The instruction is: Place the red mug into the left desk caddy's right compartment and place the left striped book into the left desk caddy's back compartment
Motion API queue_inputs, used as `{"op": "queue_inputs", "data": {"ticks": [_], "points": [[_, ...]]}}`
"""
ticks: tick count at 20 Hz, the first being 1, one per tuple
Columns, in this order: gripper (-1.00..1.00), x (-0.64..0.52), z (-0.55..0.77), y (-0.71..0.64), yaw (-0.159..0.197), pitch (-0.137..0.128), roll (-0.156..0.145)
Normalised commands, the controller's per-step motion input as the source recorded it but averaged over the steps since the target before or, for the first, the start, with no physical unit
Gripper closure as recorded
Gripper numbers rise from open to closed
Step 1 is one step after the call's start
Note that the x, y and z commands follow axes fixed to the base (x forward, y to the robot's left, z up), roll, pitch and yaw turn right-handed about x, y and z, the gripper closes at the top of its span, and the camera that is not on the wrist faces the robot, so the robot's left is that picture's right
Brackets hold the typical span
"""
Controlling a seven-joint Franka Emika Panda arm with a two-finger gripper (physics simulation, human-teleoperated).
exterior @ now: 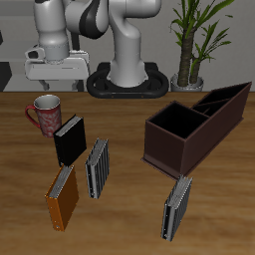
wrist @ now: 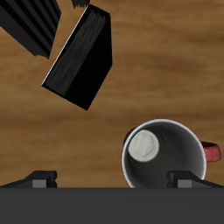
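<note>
Red mug (exterior: 44, 113) sitting upper left of exterior frame, upright beside black book (exterior: 69, 139). Am hovering gripper (exterior: 47, 72) above it; finger spread wide. Am judging descent onto rim next, caddy (exterior: 194, 127) after.

**Hidden and cropped parts**

In the wrist view, the red mug (wrist: 164, 153) is partly covered by the end effector (wrist: 112, 180) body, and its handle is near the picture's edge. The black book (wrist: 80, 58) is fully seen, while a striped book (wrist: 35, 22) is cropped. Finger spacing is wide.
</note>
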Motion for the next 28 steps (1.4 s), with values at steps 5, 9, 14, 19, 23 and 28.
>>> {"op": "queue_inputs", "data": {"ticks": [5, 9, 14, 19, 23, 28], "points": [[-1.00, 0.13, -0.24, 0.07, 0.015, 0.006, 0.042], [-1.00, 0.05, -0.33, -0.04, 0.010, 0.025, 0.014], [-1.00, -0.01, -0.25, -0.08, -0.026, 0.038, -0.007], [-1.00, -0.06, -0.33, -0.07, -0.010, 0.047, -0.012], [-1.00, 0.05, -0.34, 0.04, 0.029, 0.028, -0.004], [1.00, 0.04, -0.22, -0.01, -0.008, 0.013, -0.017]]}}
